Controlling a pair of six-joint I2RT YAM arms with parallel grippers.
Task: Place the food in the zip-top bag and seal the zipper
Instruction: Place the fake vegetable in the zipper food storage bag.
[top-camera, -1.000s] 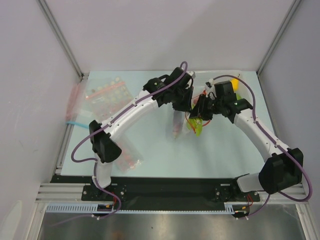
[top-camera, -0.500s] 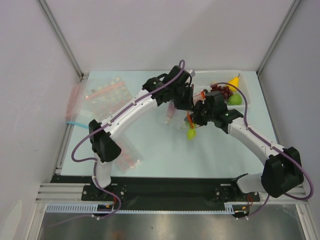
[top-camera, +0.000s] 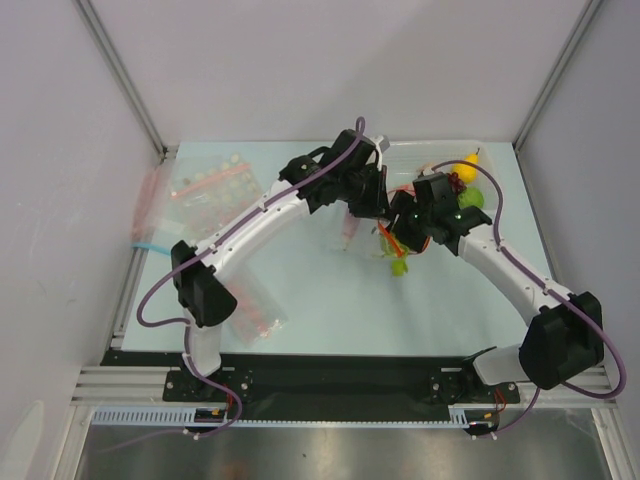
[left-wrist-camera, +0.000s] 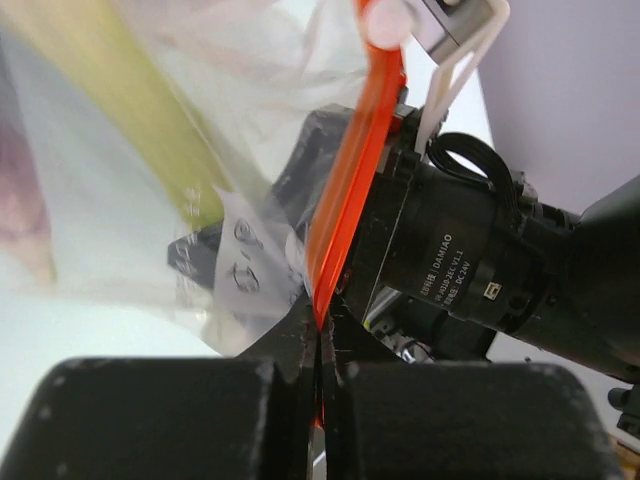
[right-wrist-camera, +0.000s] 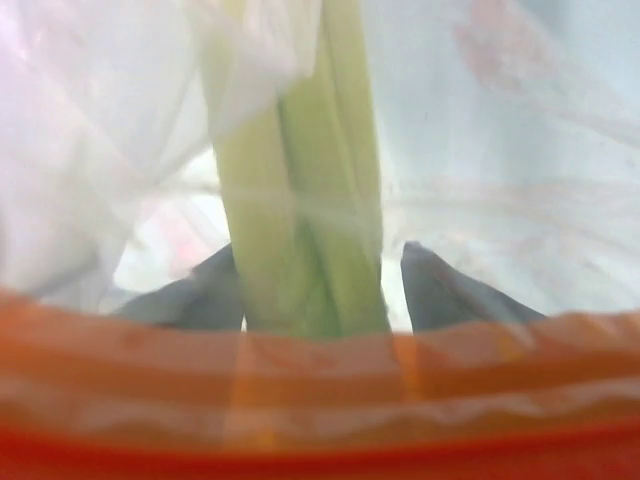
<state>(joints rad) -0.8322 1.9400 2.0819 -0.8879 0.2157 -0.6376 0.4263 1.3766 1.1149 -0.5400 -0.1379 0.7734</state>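
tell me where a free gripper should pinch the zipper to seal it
Probably right beside the left gripper, which is shut on the zipper. The zipper is a thin, straight strip held taut there, so pinch across its flat faces, coming square to the face, then slide along its length.

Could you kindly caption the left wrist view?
Left gripper shut on the red-orange zipper; scallion blurred behind clear bag.

In the right wrist view the zipper (right-wrist-camera: 320, 410) fills the bottom edge as an orange blur. The scallion stalk (right-wrist-camera: 300, 220) is soft-edged and cut off at the top. From above, both wrists hide most of the zip-top bag (top-camera: 347, 238). The right gripper (top-camera: 398, 240) is open.
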